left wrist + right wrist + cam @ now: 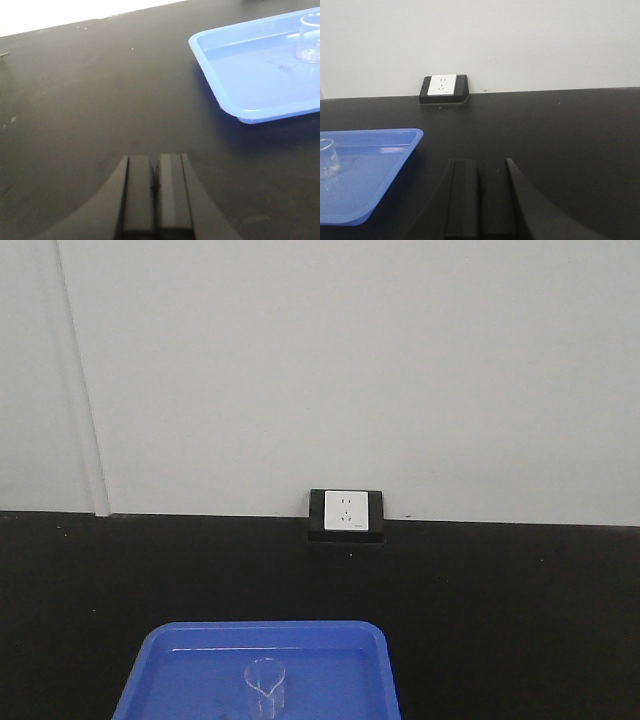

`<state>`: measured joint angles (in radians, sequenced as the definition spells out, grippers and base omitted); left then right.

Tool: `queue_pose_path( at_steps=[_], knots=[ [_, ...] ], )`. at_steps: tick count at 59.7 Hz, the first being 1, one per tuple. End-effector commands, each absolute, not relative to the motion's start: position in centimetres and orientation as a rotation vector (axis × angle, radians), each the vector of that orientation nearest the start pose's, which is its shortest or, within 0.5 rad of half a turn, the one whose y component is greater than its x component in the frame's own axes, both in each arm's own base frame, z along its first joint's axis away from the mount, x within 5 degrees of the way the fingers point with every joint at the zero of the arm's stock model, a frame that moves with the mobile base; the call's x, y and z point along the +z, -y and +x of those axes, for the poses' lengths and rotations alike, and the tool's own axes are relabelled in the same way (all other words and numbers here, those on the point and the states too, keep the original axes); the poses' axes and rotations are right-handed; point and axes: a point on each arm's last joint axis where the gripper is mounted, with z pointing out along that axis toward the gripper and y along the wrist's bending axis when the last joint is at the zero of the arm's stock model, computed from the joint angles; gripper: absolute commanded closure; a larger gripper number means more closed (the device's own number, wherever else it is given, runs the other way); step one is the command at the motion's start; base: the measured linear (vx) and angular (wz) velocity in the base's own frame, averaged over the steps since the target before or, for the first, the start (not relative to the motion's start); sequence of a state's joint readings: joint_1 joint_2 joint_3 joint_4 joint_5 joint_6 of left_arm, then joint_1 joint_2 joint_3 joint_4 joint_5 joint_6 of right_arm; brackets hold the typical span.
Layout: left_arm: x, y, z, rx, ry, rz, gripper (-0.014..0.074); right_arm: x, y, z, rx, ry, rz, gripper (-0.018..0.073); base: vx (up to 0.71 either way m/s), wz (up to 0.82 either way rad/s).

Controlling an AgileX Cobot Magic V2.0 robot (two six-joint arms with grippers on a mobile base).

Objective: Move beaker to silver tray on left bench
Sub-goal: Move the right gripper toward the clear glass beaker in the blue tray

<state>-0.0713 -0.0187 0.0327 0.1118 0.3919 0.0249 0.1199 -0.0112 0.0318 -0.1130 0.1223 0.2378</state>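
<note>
Upright on the floor of the blue plastic tray [330, 665], clear of every rim in view: the beaker [265, 688], clear glass, apparently empty. Under the tray, a matte black countertop [520, 620]. Behind it, a wall socket [345, 512] at the foot of a white wall. No silver tray in any view.

Left gripper [155, 160]: fingers pressed together on nothing, low over bare countertop, well apart from the tray's near corner. Right gripper [480, 165]: likewise closed and empty, off the tray's opposite side, with the beaker at the far left edge of that wrist view.

Nothing grasped yet, so judged to be at the very start.

Risks from here:
- Reaching in without spreading the fingers, and tipping the thin glass over.
- Clipping the tray's raised rim on approach, and shoving tray and beaker together.
- Pinching smooth glass too lightly and losing it mid-carry, or too hard near the lip.
- Carrying toward a destination out of sight, and swinging the beaker into something unseen.
</note>
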Motion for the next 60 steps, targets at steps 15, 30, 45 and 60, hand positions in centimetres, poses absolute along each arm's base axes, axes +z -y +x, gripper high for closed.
queue_pose_path(
  at_steps=[15, 30, 45, 60],
  knots=[
    [16.9, 0.1, 5.4, 0.07, -1.811, 0.164, 0.0595, 20.1, -0.6, 5.7, 0.178, -1.52, -0.003, 0.057, 0.0, 0.0],
    [16.9, 0.1, 5.4, 0.07, -1.811, 0.164, 0.0595, 23.9, -0.8, 5.2, 0.153, -1.307, -0.059, 0.057, 0.0, 0.0],
    [16.9, 0.1, 5.4, 0.07, -1.811, 0.164, 0.0595, 30.7, -1.5, 10.0, 0.019, -1.321, -0.19, 0.057, 0.0, 0.0],
    [16.9, 0.1, 5.4, 0.07, -1.811, 0.164, 0.0595, 33.0, -2.9, 19.2, 0.067, -1.333, -0.194, 0.057, 0.0, 0.0]
  ],
)
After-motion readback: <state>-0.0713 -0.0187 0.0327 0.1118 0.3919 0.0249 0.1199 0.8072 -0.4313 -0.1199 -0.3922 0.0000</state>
